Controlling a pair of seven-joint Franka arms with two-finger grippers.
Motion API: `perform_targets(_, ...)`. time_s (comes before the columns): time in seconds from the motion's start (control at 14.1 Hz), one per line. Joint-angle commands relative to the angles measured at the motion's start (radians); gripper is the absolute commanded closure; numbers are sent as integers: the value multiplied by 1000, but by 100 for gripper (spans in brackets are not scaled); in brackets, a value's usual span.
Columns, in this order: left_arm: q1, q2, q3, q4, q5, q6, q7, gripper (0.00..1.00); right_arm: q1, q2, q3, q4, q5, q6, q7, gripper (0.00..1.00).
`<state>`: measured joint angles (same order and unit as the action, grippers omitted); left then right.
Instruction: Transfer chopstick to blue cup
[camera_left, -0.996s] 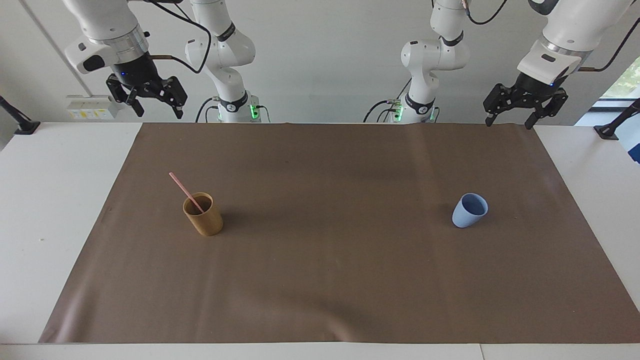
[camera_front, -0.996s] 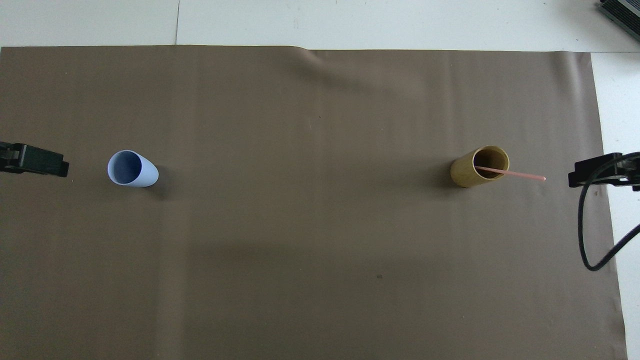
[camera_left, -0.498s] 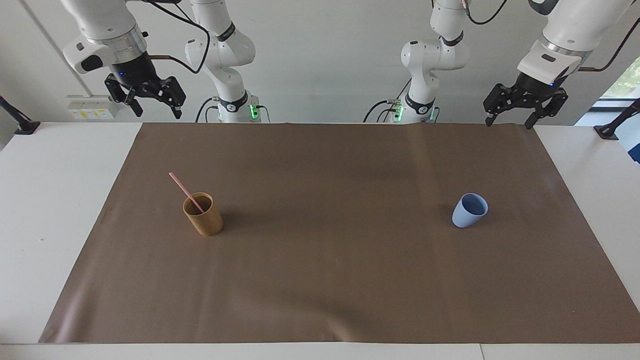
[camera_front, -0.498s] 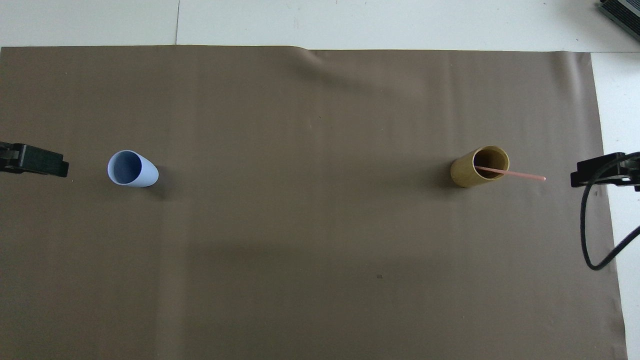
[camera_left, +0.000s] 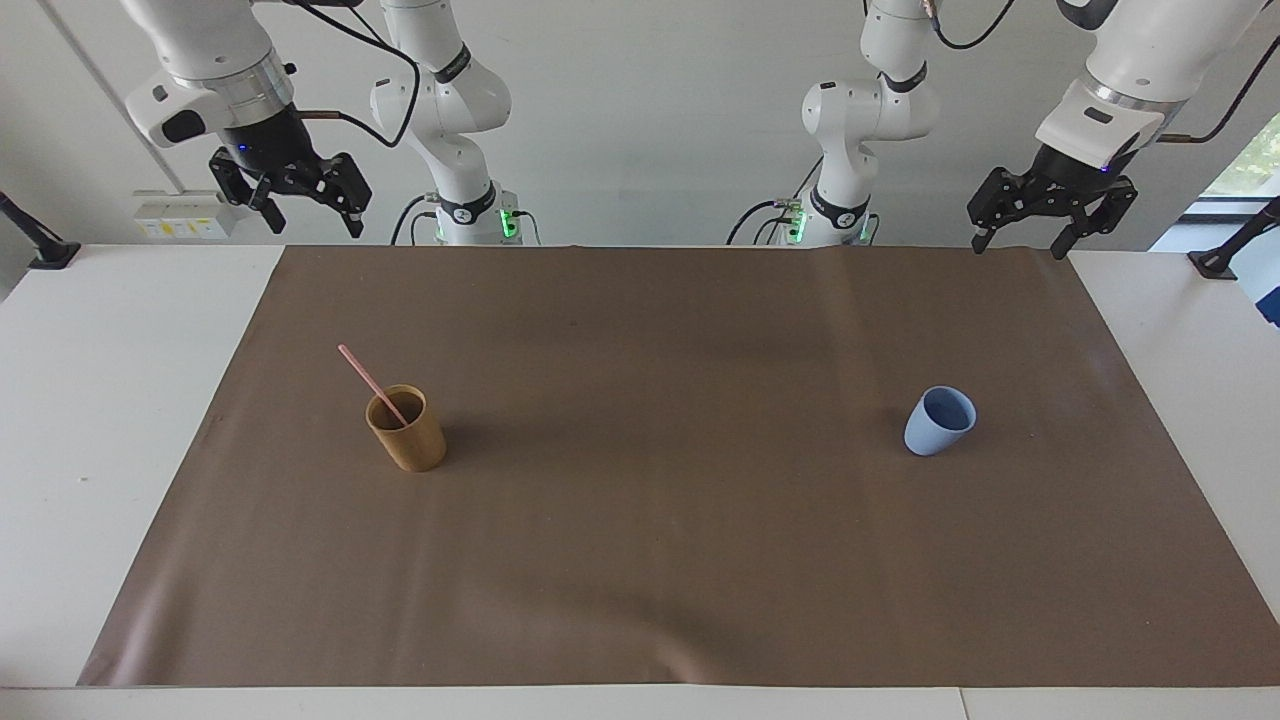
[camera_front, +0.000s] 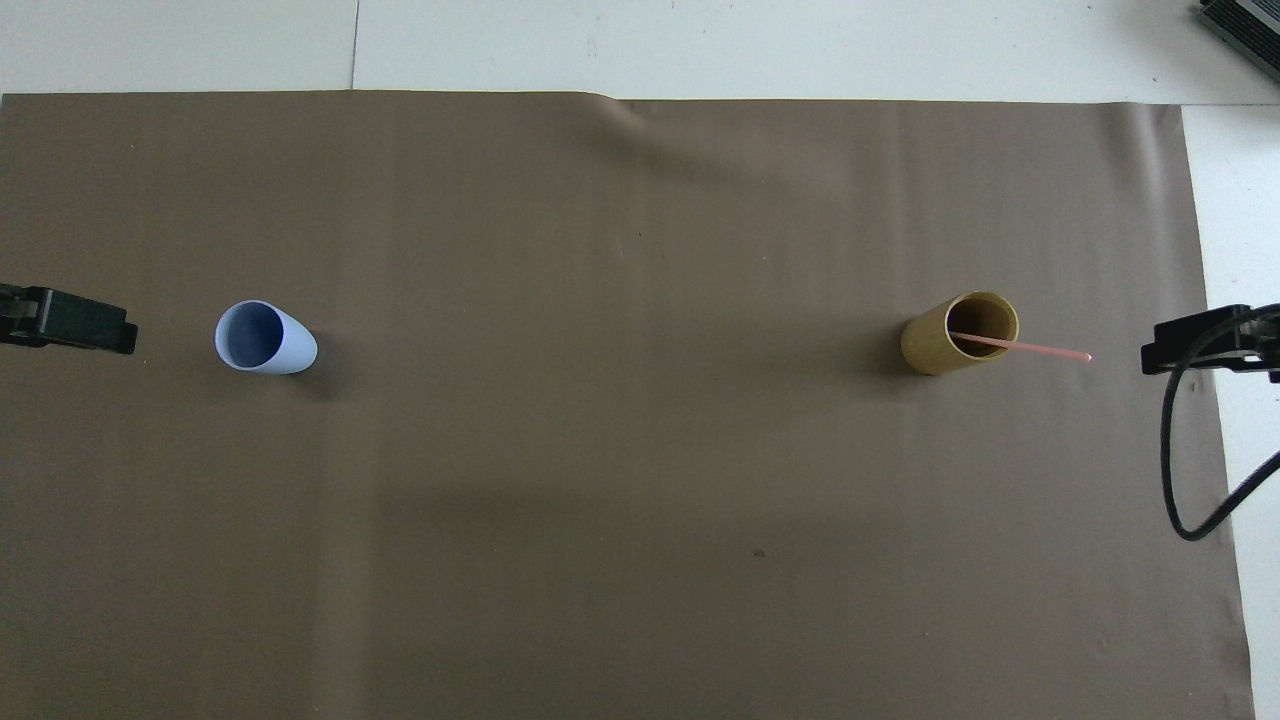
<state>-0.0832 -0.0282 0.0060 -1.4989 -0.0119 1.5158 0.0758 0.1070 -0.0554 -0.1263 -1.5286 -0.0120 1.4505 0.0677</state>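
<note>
The pink chopstick stands slanted in a tan-brown cup, its top leaning toward the right arm's end of the table. The blue cup stands upright and empty toward the left arm's end. My right gripper hangs open, high over the mat's edge at its own end, well apart from the chopstick. My left gripper hangs open and high over the mat's edge at its end, holding nothing.
A brown mat covers most of the white table. A black cable loops down from the right arm. The two cups are the only things on the mat, wide apart.
My right gripper has stayed away from the tan-brown cup. The left arm, both cups and the chopstick have not moved.
</note>
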Motion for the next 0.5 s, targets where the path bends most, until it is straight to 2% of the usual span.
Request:
perform_targets(0.0, 10, -12, -1, -17, -13, 46, 2, 0, -10, -12, 4, -15, 7, 5, -17, 0)
perform_targets(0.21, 22, -4, -1, -30, -13, 52, 9, 0, -10, -14, 5, -15, 7, 5, -17, 0)
perform_targets(0.43, 57, 5, -1, -124, -16, 150, 36, 0, -12, -12, 4, -15, 7, 8, -14, 0)
